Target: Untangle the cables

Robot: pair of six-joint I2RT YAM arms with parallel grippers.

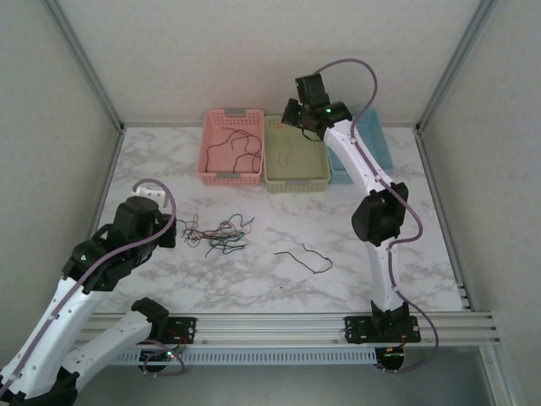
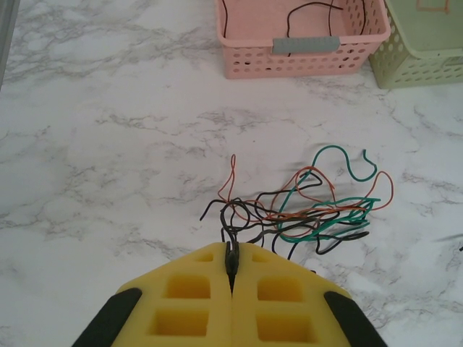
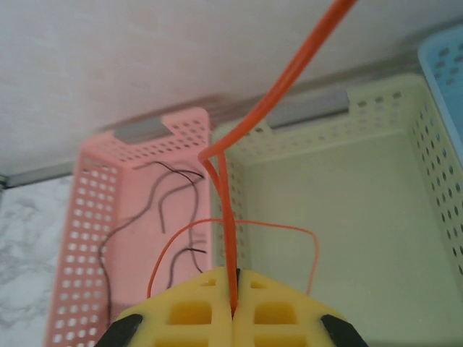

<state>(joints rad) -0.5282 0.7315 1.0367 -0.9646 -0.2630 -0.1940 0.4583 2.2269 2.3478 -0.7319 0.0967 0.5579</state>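
The three baskets stand in a row at the far edge of the desk (image 1: pixel 254 288). The pink basket (image 1: pixel 228 177) has black wires in it, so I think each colour gets its own basket.

The right claw (image 3: pixel 233 278) is clenched on an orange cable (image 3: pixel 278 90) and hangs above the pale green basket (image 3: pixel 434 166), beside the blue basket (image 3: pixel 445 65). The cable runs up from the tips, and a thin orange loop shows below it. This looks like the place for the orange ones, and the claw holds the cable over it to drop it inside.

The other cables (image 2: pixel 311 213) lie as one tangle of black, orange and green near the left edge of the desk. The left claw (image 2: pixel 231 254) is clenched on a black strand (image 2: pixel 235 213) at the left end of the tangle, probably to draw it out of the knot. One loose black cable (image 1: pixel 304 257) lies alone near the middle of the desk, well apart from the tangle.
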